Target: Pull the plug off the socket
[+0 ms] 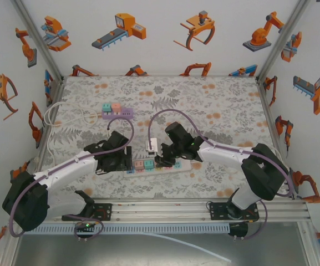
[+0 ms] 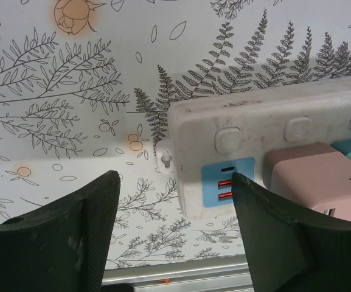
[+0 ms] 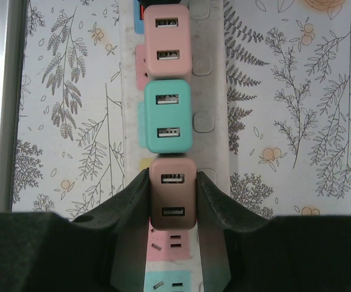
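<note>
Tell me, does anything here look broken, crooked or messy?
Nothing is spilled or broken. The white power strip looks grimy, with dark smudges near its end. The USB chargers sit straight in a row; the right gripper is shut on the nearest pink charger.

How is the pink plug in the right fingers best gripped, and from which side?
Take the pink plug from above by its two long sides, across the power strip: the teal plug crowds one end, and it stands upright.

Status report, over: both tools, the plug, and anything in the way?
Right tool shut on pink plug, seated in power strip. Left tool open around strip end. Teal plug close beside, not blocking.
</note>
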Robot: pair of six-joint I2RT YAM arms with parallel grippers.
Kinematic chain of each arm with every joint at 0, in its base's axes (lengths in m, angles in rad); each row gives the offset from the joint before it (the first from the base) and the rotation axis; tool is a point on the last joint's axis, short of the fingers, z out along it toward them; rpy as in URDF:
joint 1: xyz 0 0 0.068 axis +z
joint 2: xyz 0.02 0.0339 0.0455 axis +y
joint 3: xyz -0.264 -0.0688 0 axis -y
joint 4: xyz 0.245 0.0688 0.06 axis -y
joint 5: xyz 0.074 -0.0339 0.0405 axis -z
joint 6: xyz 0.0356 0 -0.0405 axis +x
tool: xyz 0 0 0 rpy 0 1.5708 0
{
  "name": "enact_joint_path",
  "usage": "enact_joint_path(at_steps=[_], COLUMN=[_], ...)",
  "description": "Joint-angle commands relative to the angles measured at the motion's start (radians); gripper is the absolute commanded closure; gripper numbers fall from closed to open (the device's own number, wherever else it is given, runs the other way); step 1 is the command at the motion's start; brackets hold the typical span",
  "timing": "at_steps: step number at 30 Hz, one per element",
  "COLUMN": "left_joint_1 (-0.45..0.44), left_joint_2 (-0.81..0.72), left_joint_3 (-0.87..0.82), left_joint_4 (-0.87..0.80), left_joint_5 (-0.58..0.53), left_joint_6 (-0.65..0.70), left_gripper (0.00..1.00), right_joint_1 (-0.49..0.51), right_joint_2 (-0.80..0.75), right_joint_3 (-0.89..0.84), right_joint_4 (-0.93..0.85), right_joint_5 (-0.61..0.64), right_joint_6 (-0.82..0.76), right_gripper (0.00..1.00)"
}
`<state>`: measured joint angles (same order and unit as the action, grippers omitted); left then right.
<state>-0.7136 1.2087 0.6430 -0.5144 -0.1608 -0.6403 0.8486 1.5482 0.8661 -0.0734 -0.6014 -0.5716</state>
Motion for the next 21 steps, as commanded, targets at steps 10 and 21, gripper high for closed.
enact_joint_path(at_steps=[10, 21], left_joint_1=[-0.021, -0.026], left_joint_2=[0.058, 0.004], left_joint_3=[-0.036, -0.016], left_joint_4=[-0.063, -0.056], left_joint_5=[-0.116, -0.109], left_joint_6=[-0.006, 0.015], left_gripper=[0.31, 0.31], right_joint_1=[0.008, 0.002], right_joint_2=[-0.08, -0.143], right_joint_3=[0.021, -0.005], right_joint_4=[0.112, 0.138], right_joint_5=[-0.041, -0.034], right_joint_6=[0.041, 0.082], right_gripper=[0.79, 0.8])
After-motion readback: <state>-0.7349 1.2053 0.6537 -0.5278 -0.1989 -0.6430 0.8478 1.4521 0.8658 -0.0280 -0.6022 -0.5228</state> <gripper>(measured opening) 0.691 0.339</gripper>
